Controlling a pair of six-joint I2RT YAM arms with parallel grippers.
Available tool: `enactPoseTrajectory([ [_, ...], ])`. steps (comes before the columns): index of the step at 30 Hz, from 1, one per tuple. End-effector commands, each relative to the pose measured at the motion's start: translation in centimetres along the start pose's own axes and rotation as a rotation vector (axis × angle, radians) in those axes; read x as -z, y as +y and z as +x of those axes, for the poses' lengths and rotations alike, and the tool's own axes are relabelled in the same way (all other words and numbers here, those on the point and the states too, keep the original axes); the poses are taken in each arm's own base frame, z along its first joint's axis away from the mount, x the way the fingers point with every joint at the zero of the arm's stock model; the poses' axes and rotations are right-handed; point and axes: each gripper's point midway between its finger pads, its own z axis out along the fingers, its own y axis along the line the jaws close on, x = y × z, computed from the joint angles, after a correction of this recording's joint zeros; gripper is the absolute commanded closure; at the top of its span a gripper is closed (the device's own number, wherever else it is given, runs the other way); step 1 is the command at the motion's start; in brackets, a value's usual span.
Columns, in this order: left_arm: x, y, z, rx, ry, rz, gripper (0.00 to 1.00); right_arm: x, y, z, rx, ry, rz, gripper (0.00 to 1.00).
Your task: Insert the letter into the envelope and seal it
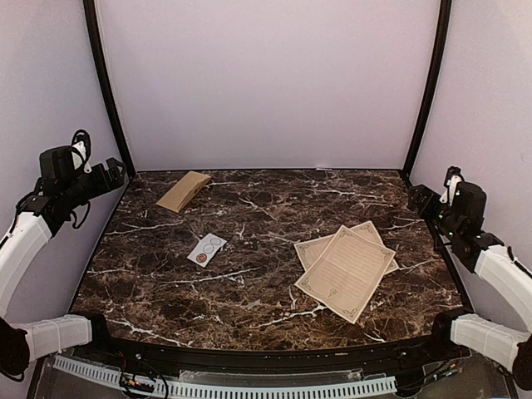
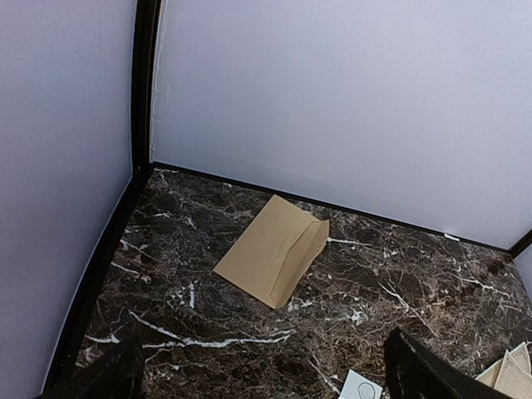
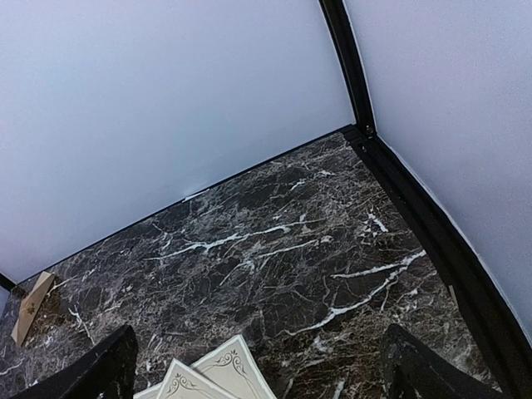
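The left gripper and right gripper both hang with fingers spread apart, holding nothing. The envelope lies on the tabletop ahead of the left gripper. The letter lies to the left of the right gripper.

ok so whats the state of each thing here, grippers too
envelope: lying down, flap looks lifted, not sealed
top letter: flat, unfolded, outside the envelope
lower letter: flat, partly under the top letter
sticker card: lying flat, untouched
left gripper: open, empty
right gripper: open, empty
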Motion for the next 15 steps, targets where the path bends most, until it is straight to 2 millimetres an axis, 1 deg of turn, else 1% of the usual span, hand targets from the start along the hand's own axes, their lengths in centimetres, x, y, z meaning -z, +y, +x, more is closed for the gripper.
enactPoseTrajectory([
  [1, -0.2, 0.8, 0.7, -0.01, 0.027, -0.023, 0.01, -0.5, 0.7, 0.8, -0.034, 0.033, -0.049, 0.01],
  [3, 0.1, 0.8, 0.4, -0.007, 0.015, -0.016, 0.01, -0.5, 1.7, 1.1, -0.018, 0.053, -0.105, 0.01],
  [8, 0.0, 0.0, 0.6, -0.036, 0.019, 0.031, 0.01, -0.1, 2.5, 1.2, 0.0, 0.078, -0.147, 0.01],
  [11, -0.5, 1.0, 0.9, -0.026, 0.03, -0.017, 0.01, 0.4, 3.7, 1.3, 0.002, 0.112, -0.201, 0.01],
  [14, -1.1, 0.8, 1.4, -0.015, 0.063, -0.002, 0.01, 0.9, 4.7, 2.2, -0.03, 0.183, -0.25, 0.01],
  [15, -1.5, 0.3, 1.8, -0.011, 0.085, 0.026, 0.01, 1.1, 5.1, 2.7, -0.042, 0.211, -0.262, 0.01],
])
